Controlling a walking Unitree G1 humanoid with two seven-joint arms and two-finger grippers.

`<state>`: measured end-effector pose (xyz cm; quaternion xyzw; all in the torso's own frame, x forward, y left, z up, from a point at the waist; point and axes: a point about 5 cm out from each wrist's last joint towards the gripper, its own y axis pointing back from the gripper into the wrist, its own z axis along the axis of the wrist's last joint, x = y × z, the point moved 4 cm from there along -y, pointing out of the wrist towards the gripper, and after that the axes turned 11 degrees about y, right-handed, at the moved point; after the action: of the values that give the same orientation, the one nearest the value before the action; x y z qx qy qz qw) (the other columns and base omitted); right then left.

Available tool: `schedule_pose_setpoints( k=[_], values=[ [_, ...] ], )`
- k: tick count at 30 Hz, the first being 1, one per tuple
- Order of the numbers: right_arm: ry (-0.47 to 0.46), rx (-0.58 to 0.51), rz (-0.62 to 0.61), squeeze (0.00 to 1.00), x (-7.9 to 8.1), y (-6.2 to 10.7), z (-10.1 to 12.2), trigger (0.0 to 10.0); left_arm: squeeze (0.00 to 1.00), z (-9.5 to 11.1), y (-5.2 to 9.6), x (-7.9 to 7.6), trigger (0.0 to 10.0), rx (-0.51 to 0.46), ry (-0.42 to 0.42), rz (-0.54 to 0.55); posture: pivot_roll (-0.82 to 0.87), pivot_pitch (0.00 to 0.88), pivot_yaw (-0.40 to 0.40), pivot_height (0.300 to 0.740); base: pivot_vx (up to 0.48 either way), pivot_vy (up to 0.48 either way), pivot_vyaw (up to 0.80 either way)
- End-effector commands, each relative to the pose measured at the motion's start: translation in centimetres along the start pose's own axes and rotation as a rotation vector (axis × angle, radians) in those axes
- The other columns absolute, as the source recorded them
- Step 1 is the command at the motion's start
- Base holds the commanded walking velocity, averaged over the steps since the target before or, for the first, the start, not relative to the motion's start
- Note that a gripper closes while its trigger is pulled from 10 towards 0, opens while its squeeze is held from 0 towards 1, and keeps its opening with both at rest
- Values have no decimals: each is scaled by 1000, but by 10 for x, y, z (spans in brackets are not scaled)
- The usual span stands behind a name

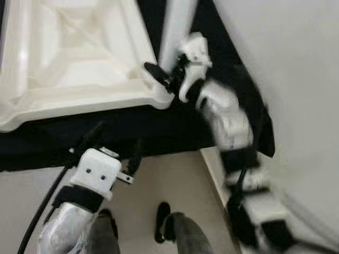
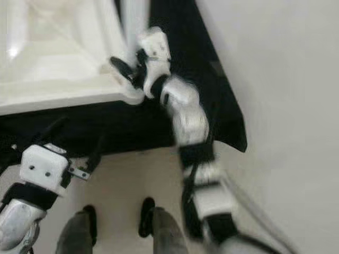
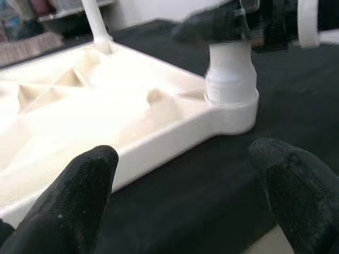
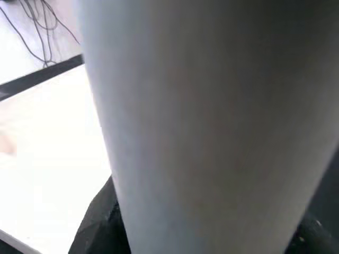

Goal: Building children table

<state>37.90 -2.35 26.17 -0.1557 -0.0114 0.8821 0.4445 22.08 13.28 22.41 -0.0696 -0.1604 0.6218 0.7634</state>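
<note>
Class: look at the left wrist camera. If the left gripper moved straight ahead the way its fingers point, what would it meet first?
Most likely the near edge of the upturned white tabletop lying on the black cloth. The left gripper is open and aimed at that rim, left of the corner socket. Depth is uncertain.

Head stereo pair looks steeply down, sharing the tabletop (image 1: 79, 58) near corner; left wrist views it low, right wrist pressed against the leg (image 4: 212, 121).

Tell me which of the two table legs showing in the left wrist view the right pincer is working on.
The near corner leg, standing in the socket of the upturned white tabletop; the right pincer is at it. The other leg stands untouched at the far corner.
</note>
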Motion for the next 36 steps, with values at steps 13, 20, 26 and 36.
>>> schedule_pose_setpoints(
  k=[13,20,26,36],
  values=[
    [-86,90,267,1000,25,-23,-18,10000,0,-4,4,-3,10000,8,59,35,266,356,-232,740,0,0,0],
    [-56,-132,520,0,16,-17,29,10000,0,-4,4,-4,10000,11,66,30,264,355,-229,740,0,0,0],
    [88,-222,807,0,20,-10,48,10000,0,-4,4,-6,10000,12,71,26,263,362,-229,740,0,0,0],
    [174,-241,1031,0,26,-7,58,0,0,-2,5,-9,10000,9,75,25,273,379,-232,740,0,0,0]
  ],
)
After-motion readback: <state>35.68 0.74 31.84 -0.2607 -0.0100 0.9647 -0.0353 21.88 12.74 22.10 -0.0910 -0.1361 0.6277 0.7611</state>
